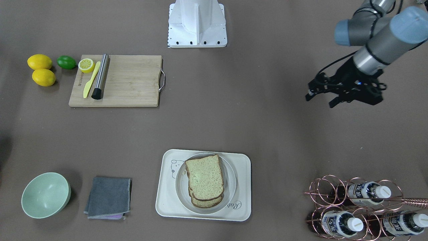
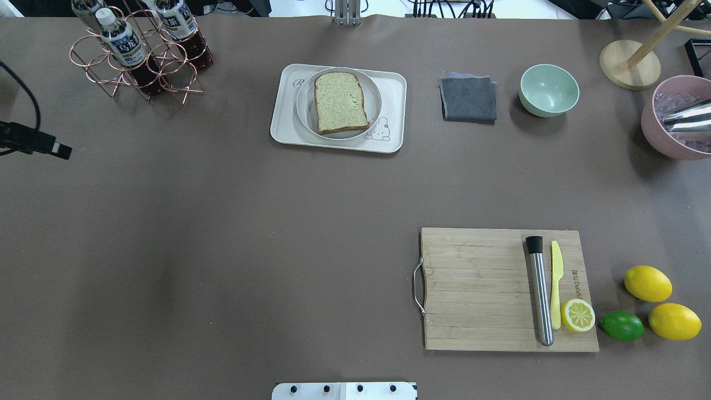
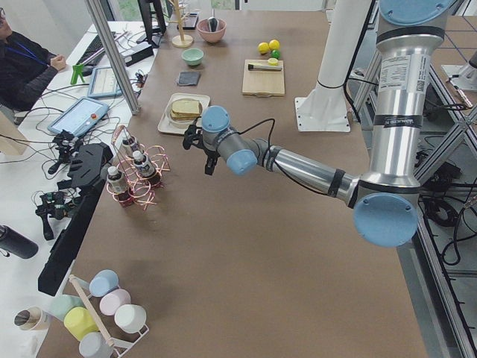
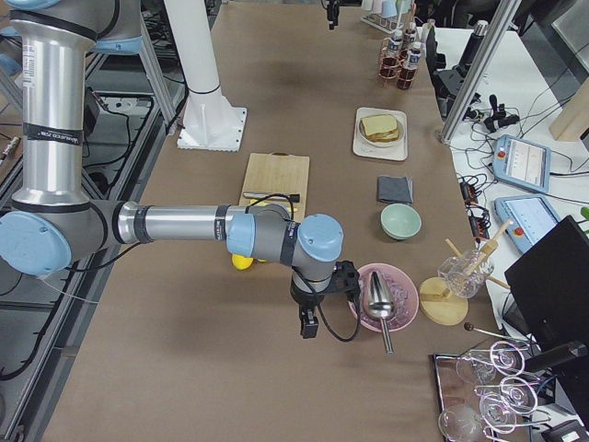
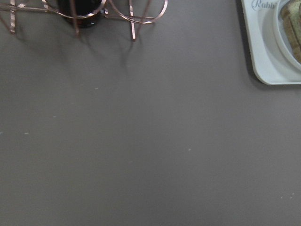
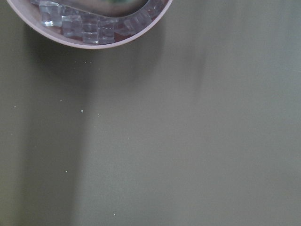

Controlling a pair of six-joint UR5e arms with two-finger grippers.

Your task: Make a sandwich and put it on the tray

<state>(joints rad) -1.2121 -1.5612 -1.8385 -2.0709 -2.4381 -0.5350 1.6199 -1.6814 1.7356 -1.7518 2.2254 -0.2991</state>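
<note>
The sandwich (image 1: pixel 204 180) is two stacked slices of brown-crusted bread on a round white plate (image 1: pixel 231 180). The plate stands on the cream tray (image 1: pixel 167 204) at the table's far middle (image 2: pixel 286 125). The egg is hidden between the slices. My left gripper (image 1: pixel 320 100) is open and empty, hovering over bare table well to the tray's side. The left wrist view shows the tray's corner (image 5: pixel 268 56). My right gripper (image 4: pixel 308 318) shows only in the exterior right view, beside a pink bowl. It is open.
A wooden cutting board (image 1: pixel 130 80) holds a steel muddler, a yellow knife and a lemon half, with lemons and a lime beside it. A green bowl (image 1: pixel 45 195), a grey cloth (image 1: pixel 108 197), a copper bottle rack (image 1: pixel 354 207) and a pink ice bowl (image 2: pixel 675 119) stand around.
</note>
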